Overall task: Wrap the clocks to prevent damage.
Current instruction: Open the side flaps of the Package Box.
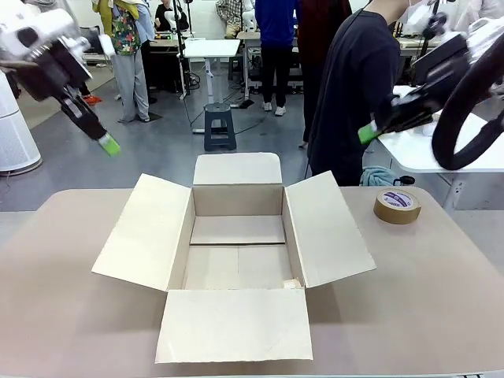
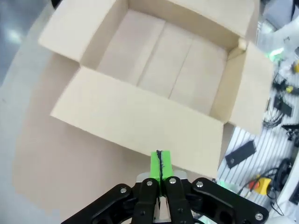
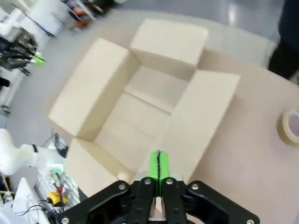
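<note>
No clocks show in these views. An open cardboard box [image 1: 236, 236] with all flaps spread sits in the middle of the tan table [image 1: 63, 315], and its inside is bare. My left gripper [image 1: 109, 145] hangs high above the table's left side, shut with nothing in it. In its wrist view, the left gripper [image 2: 160, 163] has its green pads pressed together above the box [image 2: 159, 70]. My right gripper [image 1: 368, 132] is raised at the right, shut and empty. In the right wrist view the right gripper [image 3: 158, 165] hovers over the box [image 3: 140, 107].
A roll of brown tape [image 1: 397, 205] lies on the table right of the box; the tape [image 3: 290, 126] also shows at the right wrist view's edge. A person in a dark top [image 1: 354, 87] stands at the far side. A white table [image 1: 441, 150] stands at the right.
</note>
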